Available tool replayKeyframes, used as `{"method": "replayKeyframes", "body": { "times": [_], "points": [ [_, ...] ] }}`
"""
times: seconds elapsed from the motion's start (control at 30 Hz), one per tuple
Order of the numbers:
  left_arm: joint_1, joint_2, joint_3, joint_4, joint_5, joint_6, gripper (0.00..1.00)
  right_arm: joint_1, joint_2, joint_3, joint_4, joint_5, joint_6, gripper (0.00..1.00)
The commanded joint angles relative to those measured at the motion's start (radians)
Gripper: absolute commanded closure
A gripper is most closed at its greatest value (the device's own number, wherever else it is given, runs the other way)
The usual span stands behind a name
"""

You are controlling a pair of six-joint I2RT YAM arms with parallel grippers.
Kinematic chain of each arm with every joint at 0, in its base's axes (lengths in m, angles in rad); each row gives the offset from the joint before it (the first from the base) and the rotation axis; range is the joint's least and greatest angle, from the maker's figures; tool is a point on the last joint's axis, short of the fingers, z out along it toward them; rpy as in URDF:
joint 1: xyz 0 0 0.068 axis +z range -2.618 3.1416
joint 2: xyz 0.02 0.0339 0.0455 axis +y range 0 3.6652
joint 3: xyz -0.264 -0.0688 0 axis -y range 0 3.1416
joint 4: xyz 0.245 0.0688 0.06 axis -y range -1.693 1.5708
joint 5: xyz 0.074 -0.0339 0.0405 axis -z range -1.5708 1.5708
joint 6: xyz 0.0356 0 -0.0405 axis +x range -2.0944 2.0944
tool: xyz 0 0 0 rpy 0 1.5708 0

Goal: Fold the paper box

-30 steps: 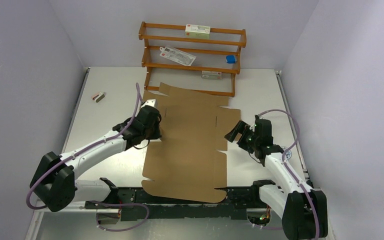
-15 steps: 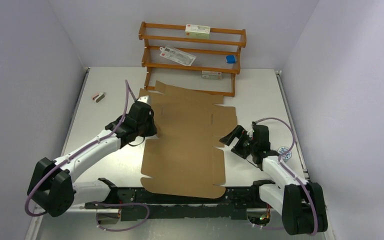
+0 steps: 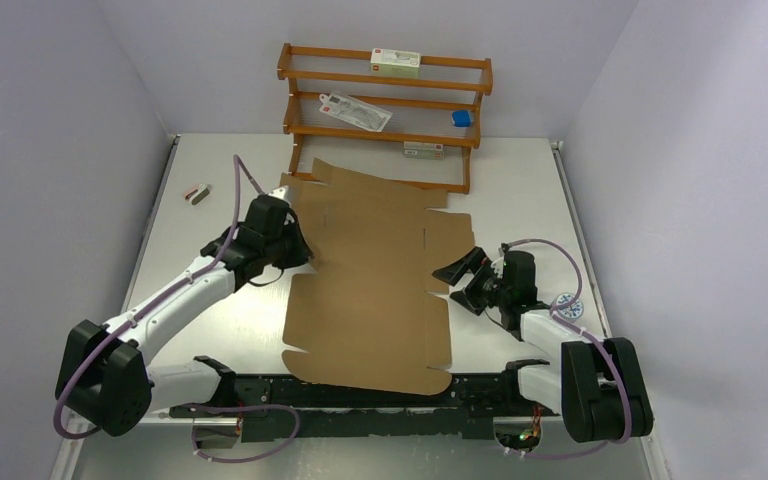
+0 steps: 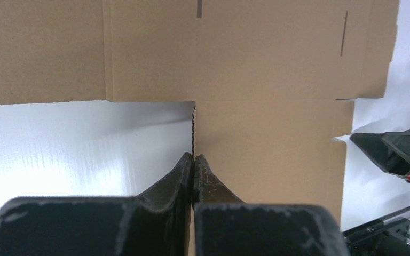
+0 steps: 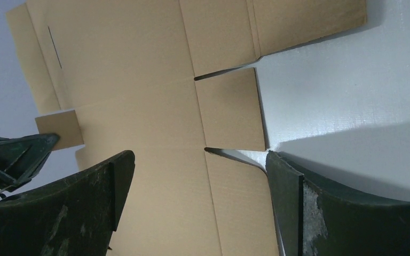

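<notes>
The paper box [image 3: 370,290] is a flat brown cardboard sheet with flaps and slots, spread over the middle of the table. My left gripper [image 3: 300,262] is shut on its left edge, at the notch between two flaps. In the left wrist view the fingertips [image 4: 200,165] pinch the thin cardboard edge [image 4: 267,144]. My right gripper [image 3: 450,285] is open and low at the sheet's right edge. In the right wrist view its gripper [image 5: 200,176] has its jaws spread wide either side of a side flap [image 5: 229,109], touching nothing.
An orange-brown wooden rack [image 3: 385,110] stands at the back, just beyond the sheet's far flaps, holding white cartons and a small blue item [image 3: 461,118]. A small grey object [image 3: 197,193] lies at the far left. A round sticker [image 3: 567,303] is beside the right arm.
The left gripper has drawn the cardboard to the left and slightly back. The right gripper has dropped lower and moved in to the sheet's right edge.
</notes>
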Motion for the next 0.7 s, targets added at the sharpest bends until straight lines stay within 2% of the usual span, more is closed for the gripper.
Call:
{"method": "replayKeyframes", "body": {
  "times": [0.0, 0.67],
  "points": [
    [0.035, -0.03, 0.05, 0.03, 0.091, -0.025, 0.94, 0.002, 0.026, -0.031, -0.013, 0.012, 0.019, 0.01],
    [0.109, -0.073, 0.111, 0.073, 0.219, -0.122, 0.93, 0.009, 0.022, -0.074, 0.041, 0.018, 0.07, 0.0]
  ]
}}
